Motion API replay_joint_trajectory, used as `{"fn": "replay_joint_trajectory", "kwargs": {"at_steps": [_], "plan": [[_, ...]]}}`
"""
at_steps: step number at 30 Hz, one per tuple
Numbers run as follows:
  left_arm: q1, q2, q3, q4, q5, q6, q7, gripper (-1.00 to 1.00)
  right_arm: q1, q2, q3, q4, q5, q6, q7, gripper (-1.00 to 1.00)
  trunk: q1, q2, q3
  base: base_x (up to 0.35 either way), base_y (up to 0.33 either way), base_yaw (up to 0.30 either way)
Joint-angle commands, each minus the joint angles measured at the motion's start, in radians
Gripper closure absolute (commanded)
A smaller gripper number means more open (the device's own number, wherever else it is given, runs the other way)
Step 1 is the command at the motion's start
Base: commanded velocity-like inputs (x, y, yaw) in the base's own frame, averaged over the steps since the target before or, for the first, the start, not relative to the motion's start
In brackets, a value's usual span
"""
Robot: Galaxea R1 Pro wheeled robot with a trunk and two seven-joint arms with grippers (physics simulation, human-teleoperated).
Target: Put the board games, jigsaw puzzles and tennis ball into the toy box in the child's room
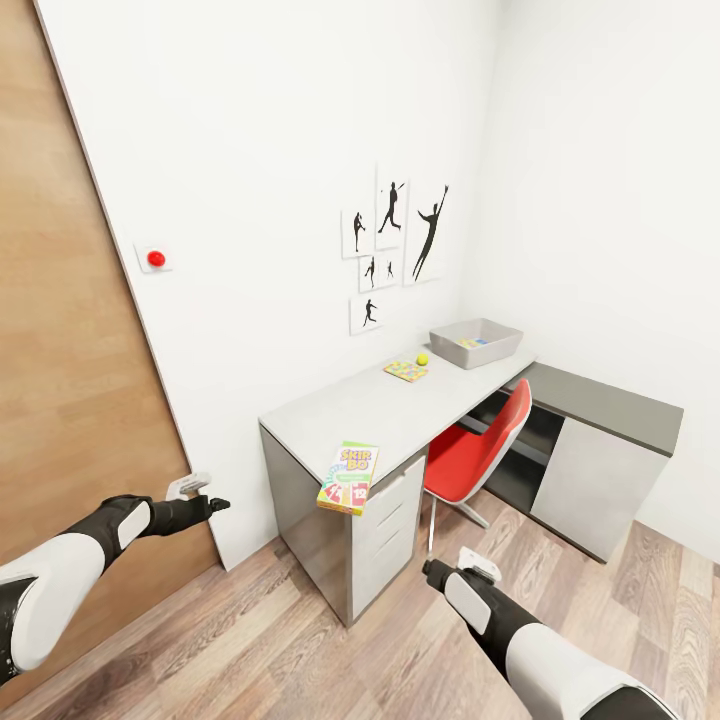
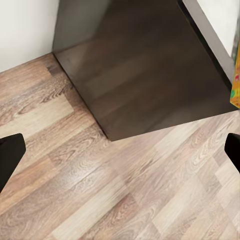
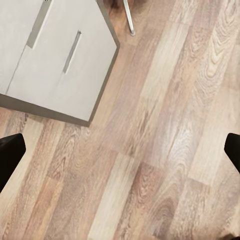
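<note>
Toy box (image 1: 478, 343) contents too small to tell.

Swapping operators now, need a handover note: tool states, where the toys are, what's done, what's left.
Left tool: open, empty, held above the floor near the desk's end.
Right tool: fingers spread wide, empty, over the wood floor by the drawer unit.
SKIP-BO box: on the table's near end, overhanging the edge.
Small jigsaw puzzle and tennis ball: on the table, just short of the toy box.
Toy box: at the table's far end; something colourful lies inside, too small to identify.
Done: nothing confirmed beyond that item.
Left: SKIP-BO, puzzle and ball into the box. The bed is out of frame.
</note>
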Motion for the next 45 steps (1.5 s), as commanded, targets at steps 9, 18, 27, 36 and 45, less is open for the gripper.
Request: {"fn": "replay_joint_trajectory", "kwargs": {"at_steps": [9, 18, 27, 36, 45], "plan": [[-0.001, 0.0, 0.002, -0.001, 0.012, -0.009, -0.002, -1.0, 0.004, -0.01, 0.009, -0.057, -0.002, 0.008, -0.007, -1.0, 0.001, -0.002, -0.002, 0.0, 0.0, 0.0], [-0.001, 0.002, 0.003, -0.001, 0.015, -0.012, -0.004, -1.0, 0.241, -0.15, 0.007, -0.598, -0.003, 0.163, -0.015, -1.0, 0.024, -0.044, -0.021, 0.0, 0.0, 0.0], [-0.001, 0.004, 0.003, -0.001, 0.016, -0.012, -0.004, -1.0, 0.429, -0.277, -0.012, -1.071, -0.009, 0.258, -0.032, -1.0, 0.058, -0.107, -0.049, 0.0, 0.0, 0.0], [-0.001, 0.005, 0.003, -0.001, 0.016, -0.012, -0.004, -1.0, 0.459, -0.304, -0.015, -1.164, -0.01, 0.272, -0.034, -1.0, 0.093, -0.17, -0.078, 0.0, 0.0, 0.0], [-0.001, 0.005, 0.003, -0.001, 0.016, -0.012, -0.007, -1.0, 0.461, -0.311, -0.021, -1.259, -0.013, 0.311, -0.031, -1.0, 0.127, -0.233, -0.106, 0.0, 0.0, 0.0]]}}
